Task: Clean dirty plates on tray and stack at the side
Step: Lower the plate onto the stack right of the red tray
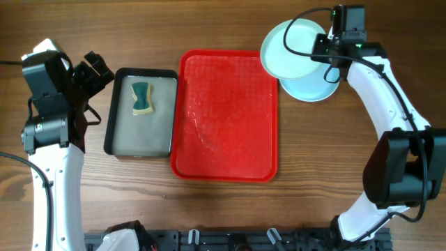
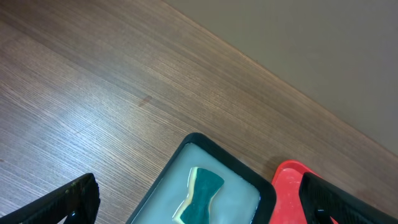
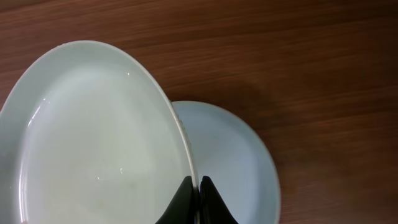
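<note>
A robotics lab; white arms [image 1: 382, 90] flank a wooden table [image 1: 313, 153].

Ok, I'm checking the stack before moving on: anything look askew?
Only the upper plate: pinched at its rim by the right claw, it is offset from the plate beneath, overhanging the red tray corner. Nothing looks spilled or broken.

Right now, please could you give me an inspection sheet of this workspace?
Surface: brown wooden table.
Job's things: large red plastic tray holds no plates; pale round plate held over second pale plate lying right of that tray.
Clutter: black rectangular tray with teal-yellow sponge inside.
Grippers: right gripper shut on upper plate's rim; left gripper open, holding nothing.
Cables: black cable loops by right arm.
Surroundings: nothing seen.
</note>
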`<control>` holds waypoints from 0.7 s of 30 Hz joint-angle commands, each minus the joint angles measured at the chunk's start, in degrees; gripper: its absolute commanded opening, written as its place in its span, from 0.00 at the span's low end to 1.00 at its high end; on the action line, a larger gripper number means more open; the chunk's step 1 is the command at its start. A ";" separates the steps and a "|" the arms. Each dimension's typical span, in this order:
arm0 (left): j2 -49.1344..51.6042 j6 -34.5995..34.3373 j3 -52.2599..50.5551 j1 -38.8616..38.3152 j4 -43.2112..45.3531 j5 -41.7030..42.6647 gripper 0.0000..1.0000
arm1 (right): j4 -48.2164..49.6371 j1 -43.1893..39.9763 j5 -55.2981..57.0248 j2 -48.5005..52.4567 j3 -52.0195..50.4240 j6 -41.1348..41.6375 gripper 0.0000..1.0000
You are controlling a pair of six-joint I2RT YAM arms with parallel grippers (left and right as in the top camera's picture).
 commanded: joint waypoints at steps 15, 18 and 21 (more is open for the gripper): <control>0.00 -0.55 0.22 0.31 0.15 0.04 1.00 | -4.02 -7.23 -2.54 8.13 0.33 1.07 0.04; 0.00 -0.55 0.22 0.31 0.15 0.04 1.00 | -6.16 -7.23 -2.54 8.13 0.33 1.07 0.04; 0.00 -0.55 0.22 0.31 0.15 0.04 1.00 | -8.20 -7.23 -2.54 8.13 0.33 1.09 0.04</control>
